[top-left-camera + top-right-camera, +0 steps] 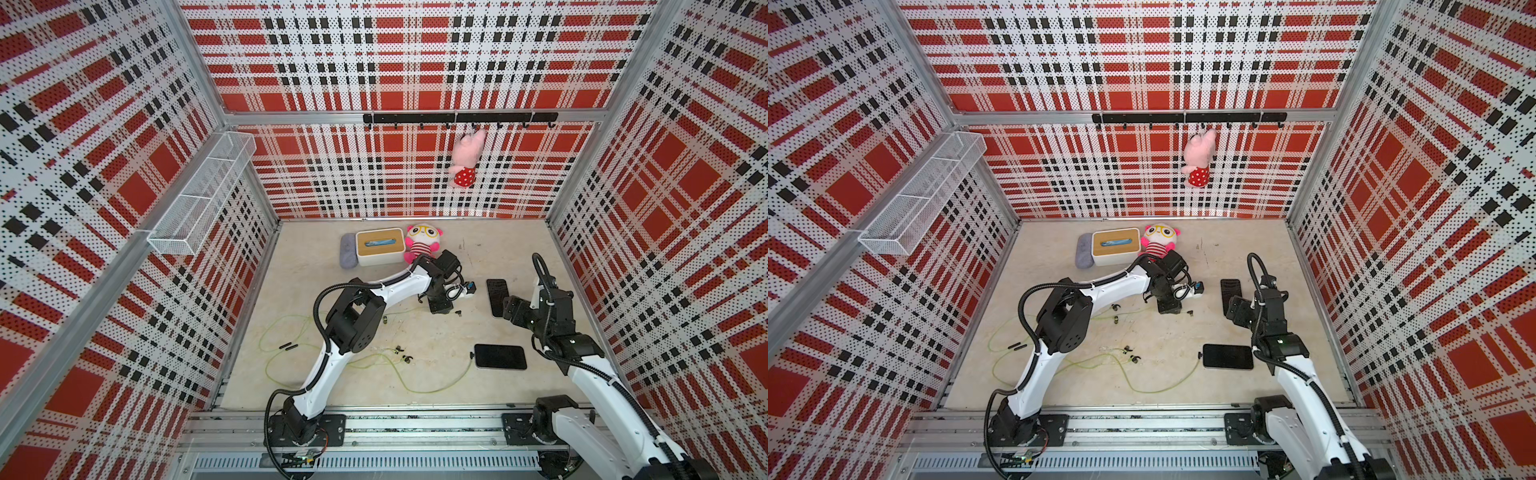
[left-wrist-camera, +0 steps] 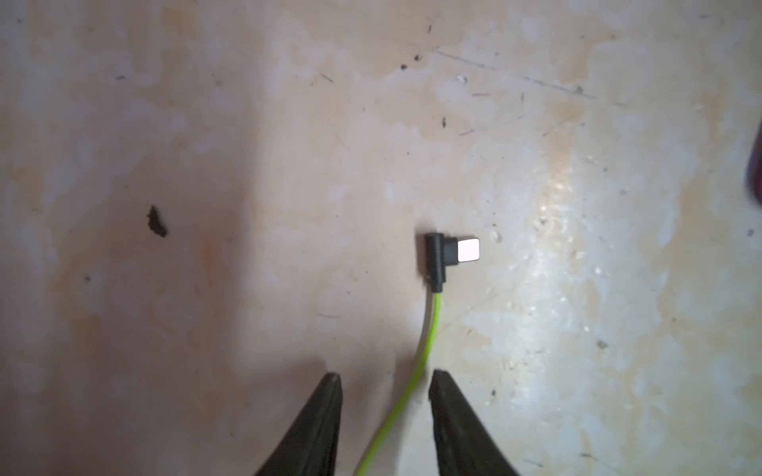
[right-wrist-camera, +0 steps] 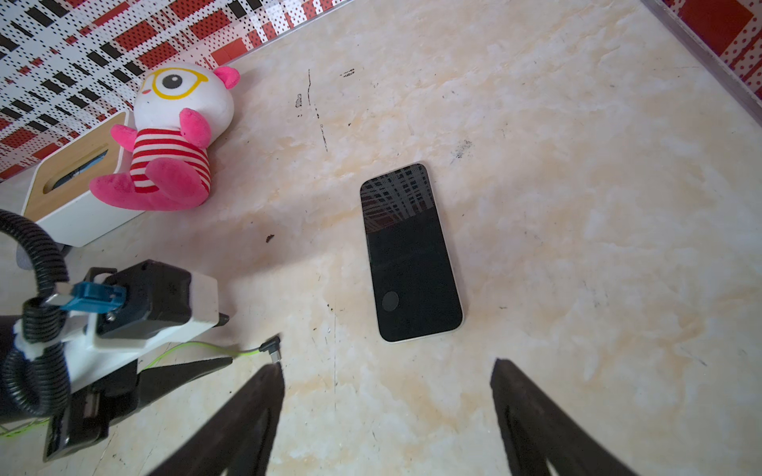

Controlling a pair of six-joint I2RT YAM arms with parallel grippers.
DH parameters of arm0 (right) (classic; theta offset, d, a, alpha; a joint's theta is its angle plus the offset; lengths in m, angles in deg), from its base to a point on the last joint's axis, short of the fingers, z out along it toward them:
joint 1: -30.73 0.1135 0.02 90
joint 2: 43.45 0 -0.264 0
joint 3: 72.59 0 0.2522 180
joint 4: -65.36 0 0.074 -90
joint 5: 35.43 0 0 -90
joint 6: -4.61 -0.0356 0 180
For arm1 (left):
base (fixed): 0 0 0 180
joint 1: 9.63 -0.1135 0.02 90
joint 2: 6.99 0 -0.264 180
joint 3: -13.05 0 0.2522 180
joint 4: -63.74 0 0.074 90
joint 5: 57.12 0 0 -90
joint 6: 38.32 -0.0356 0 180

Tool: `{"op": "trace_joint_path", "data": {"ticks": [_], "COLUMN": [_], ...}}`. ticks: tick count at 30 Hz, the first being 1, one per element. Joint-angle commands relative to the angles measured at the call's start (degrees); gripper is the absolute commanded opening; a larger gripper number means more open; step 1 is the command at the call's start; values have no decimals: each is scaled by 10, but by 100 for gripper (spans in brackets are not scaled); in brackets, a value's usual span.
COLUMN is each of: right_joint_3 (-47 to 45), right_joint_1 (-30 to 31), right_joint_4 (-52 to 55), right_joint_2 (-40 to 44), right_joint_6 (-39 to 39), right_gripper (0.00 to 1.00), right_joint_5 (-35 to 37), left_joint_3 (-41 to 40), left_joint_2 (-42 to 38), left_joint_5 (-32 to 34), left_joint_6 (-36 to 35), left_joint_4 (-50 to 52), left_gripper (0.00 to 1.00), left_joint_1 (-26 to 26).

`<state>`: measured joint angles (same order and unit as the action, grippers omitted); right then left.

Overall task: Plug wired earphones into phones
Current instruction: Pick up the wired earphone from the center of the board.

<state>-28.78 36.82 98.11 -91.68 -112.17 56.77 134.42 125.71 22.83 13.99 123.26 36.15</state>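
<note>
The left gripper [image 2: 385, 375] hovers low over the table [image 2: 206, 165], jaws apart and straddling a yellow-green cable [image 2: 424, 350] without pinching it. The plug [image 2: 437, 259] lies flat just ahead of the fingertips. Its black body runs in line with the cable, and its metal tip juts off at a right angle. In both top views the plug sits between that gripper and the far phone [image 1: 496, 297], which lies screen-up with its long axis running away from the robot. The right gripper [image 3: 389, 369], jaws wide and empty, hangs at that phone's near short end, so the left arm is plainly nearer the plug. The near phone [image 1: 500, 356] lies crosswise with a second plug [image 1: 472, 355] at its short end; whether that one is seated cannot be told.
</note>
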Motion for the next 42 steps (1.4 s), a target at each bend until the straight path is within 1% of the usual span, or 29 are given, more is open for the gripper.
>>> {"op": "trace_joint_path", "data": {"ticks": [1,10,16,21,24,30,32,39,42], "right_joint_3": [11,12,16,25,27,28,31,41,44], "right_joint_1": [-2,-2,-2,-2,-2,-2,-2,-2,-2], "right_joint_4": [-1,5,15,36,41,42,43,49,53], "right_joint_2": [6,11,18,34,47,53,50,50,54], "right_joint_6": [4,2,-4,-7,-8,-9,-8,-12,-13], "right_gripper": [83,83,83,82,82,82,82,81,81], "right_joint_5": [2,9,14,26,31,41,43,55,59], "left_joint_3": [9,21,85,115,108,65,70,78,72], "left_joint_2": [17,36,82,107,103,85,93,112,111], "left_joint_5": [28,37,28,51,56,82,85,111,124], "left_joint_6": [-18,-28,-32,-25,-24,-22,-17,-11,-2], "left_joint_4": [-6,9,72,93,97,99,100,117,123], "left_gripper": [40,37,35,34,33,29,29,19,12], "left_joint_1": [14,44,40,29,24,38,42,50,49]}}
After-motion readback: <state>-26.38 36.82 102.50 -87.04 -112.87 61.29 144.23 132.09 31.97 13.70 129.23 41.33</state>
